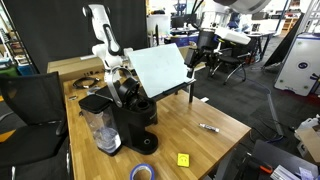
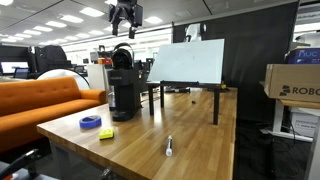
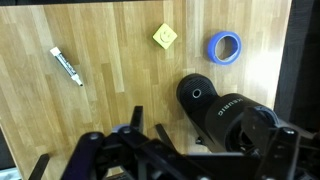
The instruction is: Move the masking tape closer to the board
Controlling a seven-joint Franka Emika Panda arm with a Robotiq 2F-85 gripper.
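The masking tape [image 3: 224, 46] is a small blue ring lying flat on the wooden table near the front edge; it shows in both exterior views [image 1: 143, 172] [image 2: 91, 122]. The board [image 1: 160, 68] is a large tilted white panel on black legs at the far end of the table [image 2: 190, 62]; it is out of the wrist view. My gripper [image 2: 125, 15] hangs high above the black coffee machine [image 2: 123, 85], far from the tape, open and empty. In the wrist view its dark fingers [image 3: 150, 128] fill the bottom edge.
The coffee machine [image 1: 125, 112] stands between the tape and the board. A yellow square note [image 3: 165, 36] lies next to the tape. A marker pen [image 3: 67, 66] lies further along the table [image 1: 209, 127]. An orange sofa [image 2: 35, 100] stands beside the table.
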